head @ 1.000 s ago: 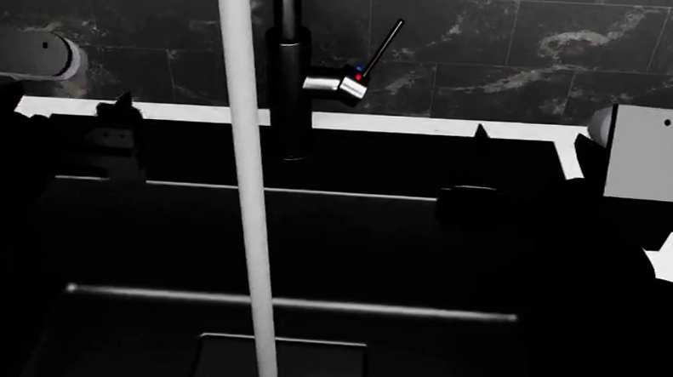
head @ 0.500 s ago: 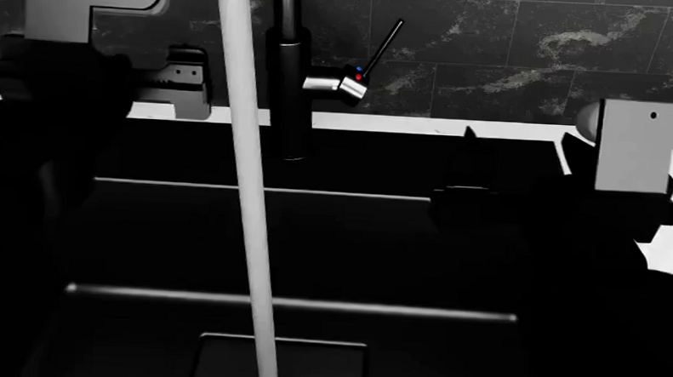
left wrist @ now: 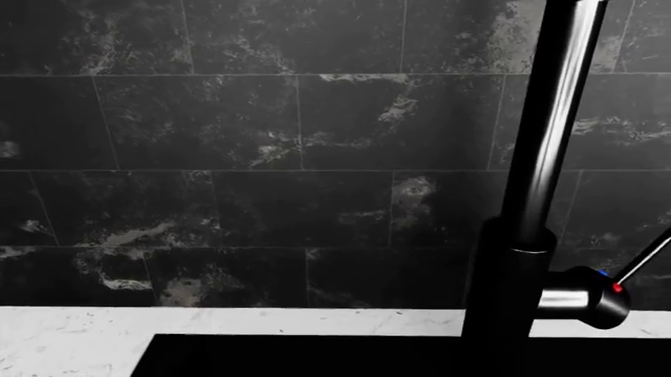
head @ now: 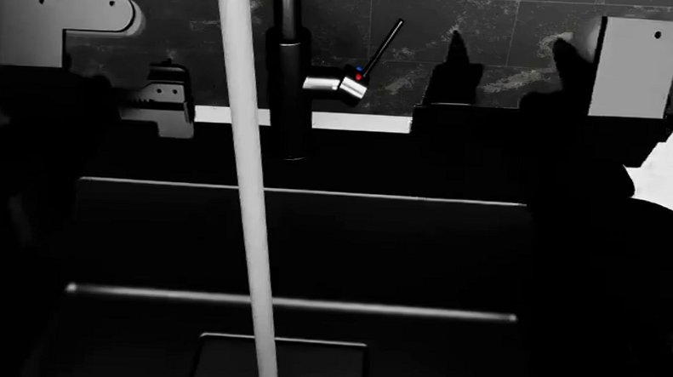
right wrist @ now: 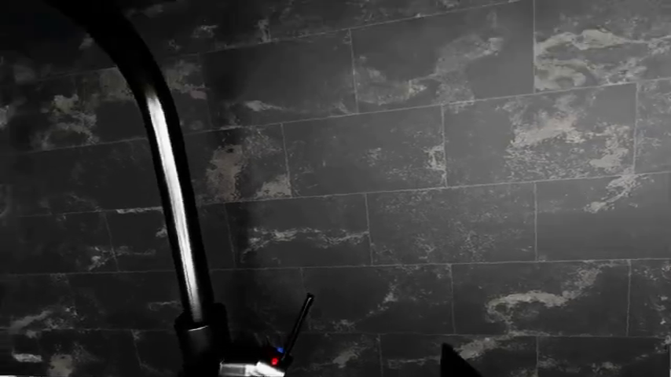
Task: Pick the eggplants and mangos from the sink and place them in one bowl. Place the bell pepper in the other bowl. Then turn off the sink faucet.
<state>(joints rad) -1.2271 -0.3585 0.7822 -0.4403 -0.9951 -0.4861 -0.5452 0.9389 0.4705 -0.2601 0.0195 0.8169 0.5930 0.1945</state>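
Sink faucet (head: 289, 93), water stream (head: 245, 193) running: both end effectors raised beside it, grip state indiscernible; right one (head: 455, 83) risking overshooting the thin lever (head: 383, 46).

We are looking at a kitchen. A deep matte black sink (head: 311, 247) sits in a white marble counter (left wrist: 74, 342), with a tall black faucet (head: 290, 84) at its far edge pouring a stream of water (head: 249, 236), and a dark marbled tile wall (right wrist: 472, 157) behind.
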